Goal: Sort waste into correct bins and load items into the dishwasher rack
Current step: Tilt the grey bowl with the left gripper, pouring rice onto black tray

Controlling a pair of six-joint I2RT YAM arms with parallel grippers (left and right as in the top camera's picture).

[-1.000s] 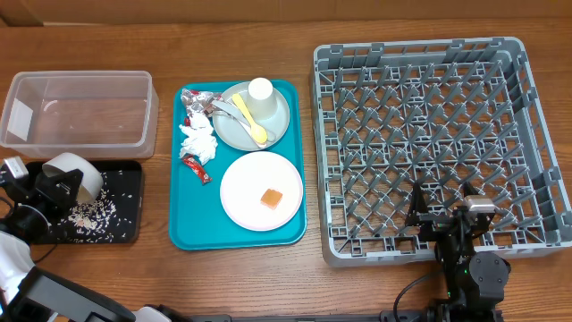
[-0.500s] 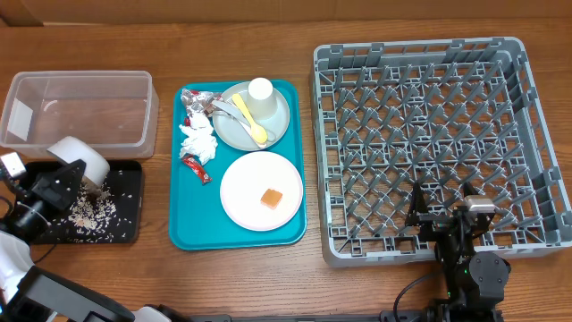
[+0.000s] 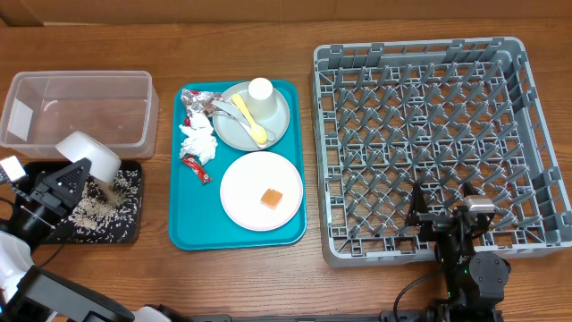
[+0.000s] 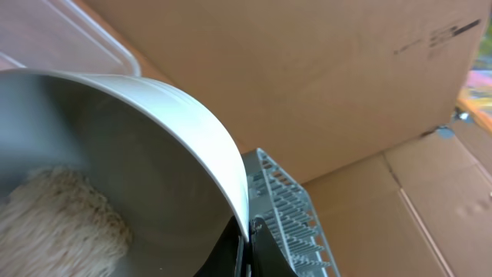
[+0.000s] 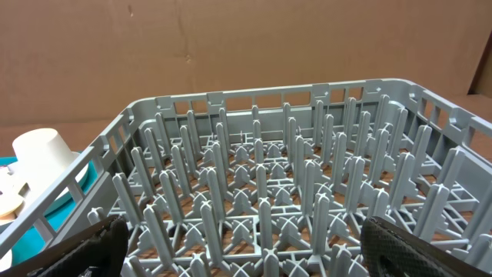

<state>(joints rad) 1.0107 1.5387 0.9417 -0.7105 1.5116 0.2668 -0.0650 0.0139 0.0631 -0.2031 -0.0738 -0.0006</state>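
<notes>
The left gripper [image 3: 73, 172] grasps the white bowl [image 3: 89, 152], tilted over the black tray [image 3: 130, 225] where rice grains [image 3: 94, 207] lie; the right gripper [image 5: 254, 250] is spread wide, facing the dishwasher rack [image 3: 411, 50]

The grey dishwasher rack [image 5: 261, 192] fills the view, its pegs upright; a small white cup [image 5: 42, 150] shows beyond its left wall.
</notes>
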